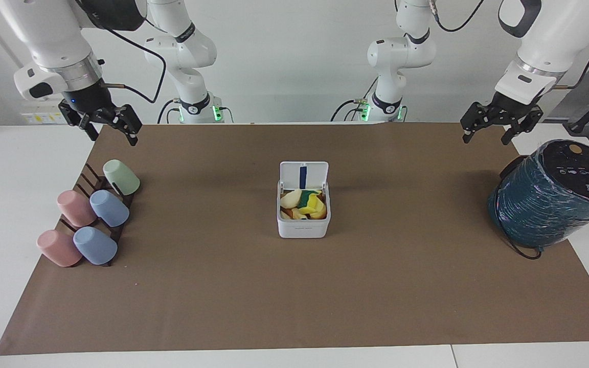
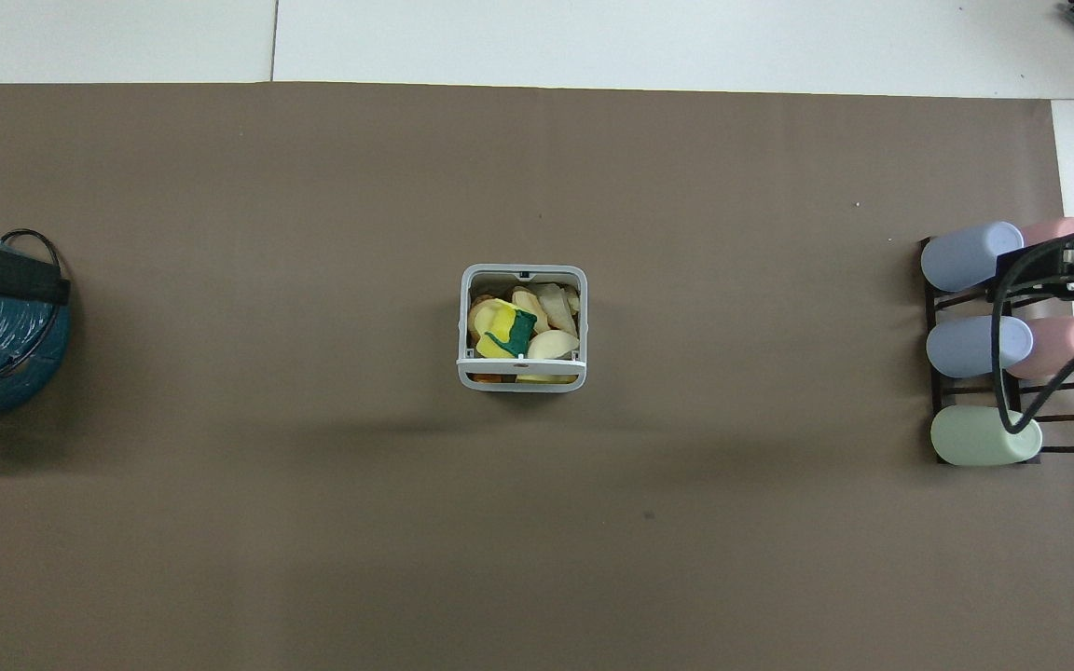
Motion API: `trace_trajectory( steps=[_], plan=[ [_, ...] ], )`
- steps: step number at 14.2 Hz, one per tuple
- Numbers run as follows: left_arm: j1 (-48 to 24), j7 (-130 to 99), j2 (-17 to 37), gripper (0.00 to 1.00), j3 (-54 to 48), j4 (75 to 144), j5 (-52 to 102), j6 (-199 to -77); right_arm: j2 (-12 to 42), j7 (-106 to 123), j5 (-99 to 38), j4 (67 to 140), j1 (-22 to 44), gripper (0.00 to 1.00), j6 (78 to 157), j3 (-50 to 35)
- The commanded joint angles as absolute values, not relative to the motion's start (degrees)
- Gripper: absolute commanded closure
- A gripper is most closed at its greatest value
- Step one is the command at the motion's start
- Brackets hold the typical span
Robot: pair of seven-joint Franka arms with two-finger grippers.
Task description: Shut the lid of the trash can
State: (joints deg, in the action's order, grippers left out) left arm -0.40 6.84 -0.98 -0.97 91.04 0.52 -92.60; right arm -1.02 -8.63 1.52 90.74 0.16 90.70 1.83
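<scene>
- Standing open at mid-table on the brown mat (image 1: 294, 286), the trash can (image 1: 303, 225) shows yellow, cream and green scraps inside
- Its lid (image 1: 303, 176) is upright on the edge nearer to me, blue strip facing away from me, so closing means tipping it away from my bases and down onto the rim
- My left gripper (image 1: 494, 128) hangs over the mat's corner above the teal-wrapped cylinder (image 1: 555, 197), fingers spread, holding nothing
- My right gripper (image 1: 106, 121) hangs over the corner by the cup rack (image 1: 92, 176), fingers also spread and empty
- Both are well apart from the can; I judge neither clearly nearer
</scene>
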Motion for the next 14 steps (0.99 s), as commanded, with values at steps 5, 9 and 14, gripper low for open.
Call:
trace_trajectory(
  steps=[5,9,14],
  plan=[
    [-2.02,5.63,-2.11,0.0,-1.58,92.55,-1.05,-93.6,-2.55,-7.65,-0.79,92.37,-0.26,0.0,89.65,1.76],
    [-3.87,4.93,-2.11,0.0,-1.85,92.55,-1.05,-93.95,-2.55,-7.65,-0.79,92.64,-0.26,0.0,90.18,1.76],
    [-9.74,1.86,-3.33,0.0,-1.93,96.23,-1.05,-99.48,-2.64,-7.65,-0.79,92.81,-0.26,0.0,89.91,1.76]
  ],
)
